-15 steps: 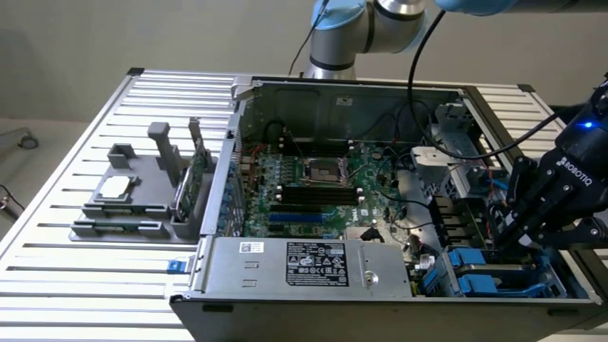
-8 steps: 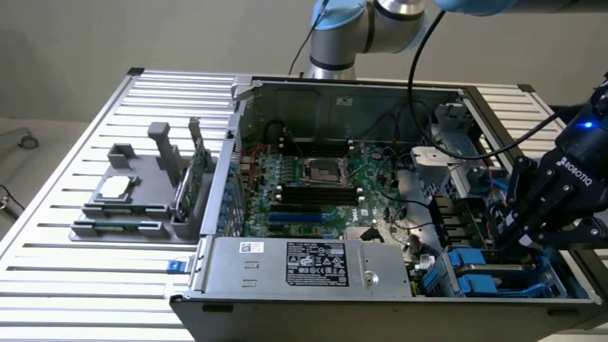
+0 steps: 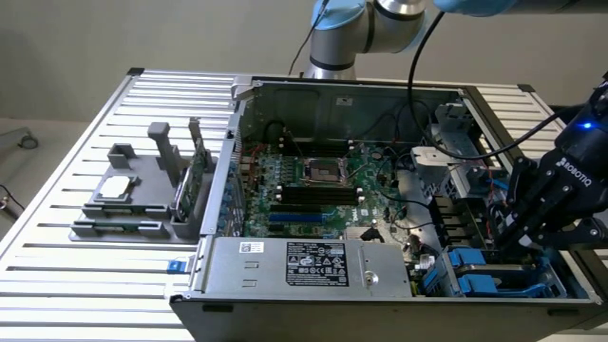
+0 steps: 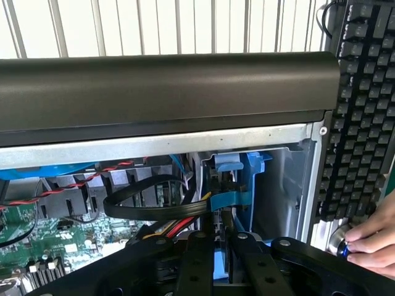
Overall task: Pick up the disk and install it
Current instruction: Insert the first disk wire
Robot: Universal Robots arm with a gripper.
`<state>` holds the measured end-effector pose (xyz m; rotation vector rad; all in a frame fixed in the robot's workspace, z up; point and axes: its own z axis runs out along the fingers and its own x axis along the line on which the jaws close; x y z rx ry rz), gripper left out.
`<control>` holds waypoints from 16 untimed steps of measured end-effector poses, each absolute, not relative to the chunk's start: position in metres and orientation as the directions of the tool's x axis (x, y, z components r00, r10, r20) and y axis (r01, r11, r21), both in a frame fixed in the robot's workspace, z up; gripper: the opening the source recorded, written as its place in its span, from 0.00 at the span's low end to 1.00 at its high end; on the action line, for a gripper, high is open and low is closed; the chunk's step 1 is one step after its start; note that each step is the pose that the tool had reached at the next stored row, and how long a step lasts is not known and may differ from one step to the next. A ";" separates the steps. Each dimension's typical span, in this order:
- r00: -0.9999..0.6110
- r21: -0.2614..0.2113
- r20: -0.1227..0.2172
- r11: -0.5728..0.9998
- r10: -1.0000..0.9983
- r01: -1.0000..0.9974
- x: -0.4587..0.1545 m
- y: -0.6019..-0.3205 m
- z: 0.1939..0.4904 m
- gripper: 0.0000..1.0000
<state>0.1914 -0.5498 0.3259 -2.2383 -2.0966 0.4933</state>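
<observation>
One open computer case (image 3: 380, 214) lies on a slatted metal table (image 3: 85, 285), with one green motherboard (image 3: 314, 178) inside and one silver power supply (image 3: 304, 265) bearing a black label at the exterior view's 6 o'clock. One grey fixture (image 3: 133, 206) stands on the table at 9 o'clock of the case; it carries one small square silver chip (image 3: 115, 187) and one upright green circuit card (image 3: 196, 178). One robot arm comes in from 12 o'clock, and its black gripper (image 3: 532, 214) sits at 3 o'clock, down over the case's drive bay corner.

In the exterior view, blue plastic carriers (image 3: 475, 274) sit at about 5 o'clock, just below the gripper; how many drives lie there is hard to count, since the gripper and cables cover part of them. In the wrist view the disk (image 4: 237, 185) shows as a blue-framed piece standing in the bay at centre, its silver face and label hidden. A dark case edge (image 4: 166, 86) crosses that view, one keyboard (image 4: 361, 105) is cut off at 3 o'clock, and a person's hand (image 4: 373, 240) touches a small round knob at 4 o'clock.

The gripper (image 4: 216, 246) has its fingers drawn nearly together around the blue carrier's edge, so it is clamped on the disk, which sits low in the drive bay beside red, yellow and black cables (image 4: 160, 216).
</observation>
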 end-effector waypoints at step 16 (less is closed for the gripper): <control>0.039 -0.237 -0.205 -0.089 0.978 0.967 0.191 -0.550 0.324 0.17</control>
